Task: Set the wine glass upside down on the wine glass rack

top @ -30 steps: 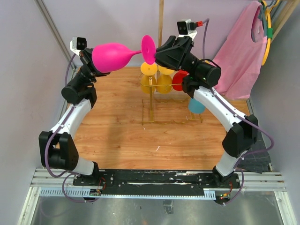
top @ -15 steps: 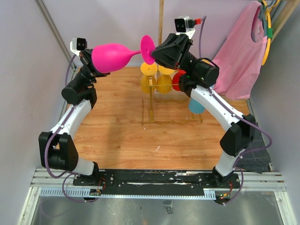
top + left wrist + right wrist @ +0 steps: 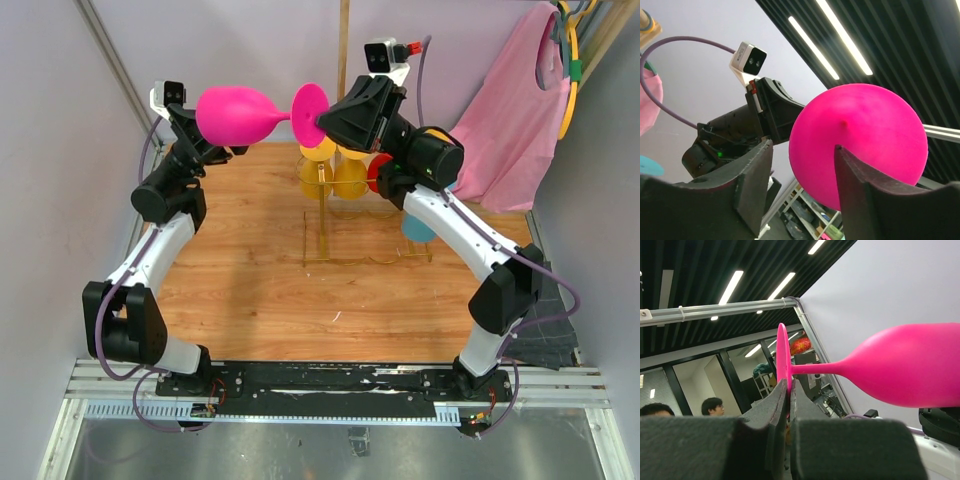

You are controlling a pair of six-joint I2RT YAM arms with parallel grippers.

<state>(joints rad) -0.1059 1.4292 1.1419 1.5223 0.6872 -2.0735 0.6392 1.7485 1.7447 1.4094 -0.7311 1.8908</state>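
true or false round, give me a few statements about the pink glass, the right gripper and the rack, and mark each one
1. The pink wine glass lies sideways in the air. True.
2. The right gripper pinches the glass by its bowl. False: it is shut on the flat foot.
3. The rack has nothing on it. False: yellow glasses hang on it.
4. A pink cloth hangs at the right of the scene. True.
5. The pink wine glass hangs on the rack. False: it is held in the air, not on the rack.
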